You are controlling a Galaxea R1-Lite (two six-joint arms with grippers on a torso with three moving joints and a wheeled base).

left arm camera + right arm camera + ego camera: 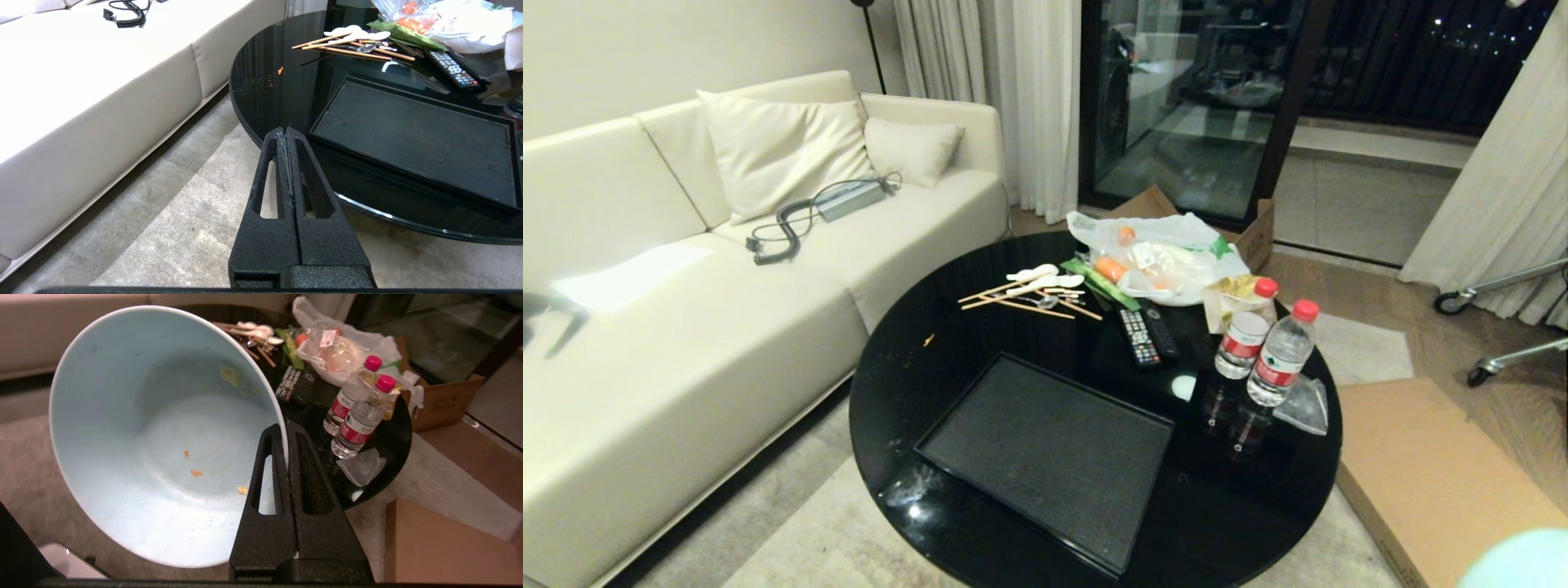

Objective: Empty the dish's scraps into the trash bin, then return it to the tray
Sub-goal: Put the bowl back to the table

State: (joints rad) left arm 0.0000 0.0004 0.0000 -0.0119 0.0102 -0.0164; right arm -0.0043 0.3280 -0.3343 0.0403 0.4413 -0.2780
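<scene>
Dish point(1515, 559) shows in the head view only as a pale blue blur cut off at the lower right corner, well apart from the bare tray point(1045, 457) on the black table point(915, 384). From the left wrist, the left hand point(287, 130) hangs pressed together and empty off the table's edge, the tray just beyond its tips. From the right wrist, the right hand point(286, 426) pinches the dish's rim, the tilted bowl point(163, 437) holding only small orange and yellow crumbs point(196, 473).

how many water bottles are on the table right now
2: clear plastic red-capped water bottles on the round black glass table, side by side right of the tray: one behind, one nearer. None seems hidden.
</scene>
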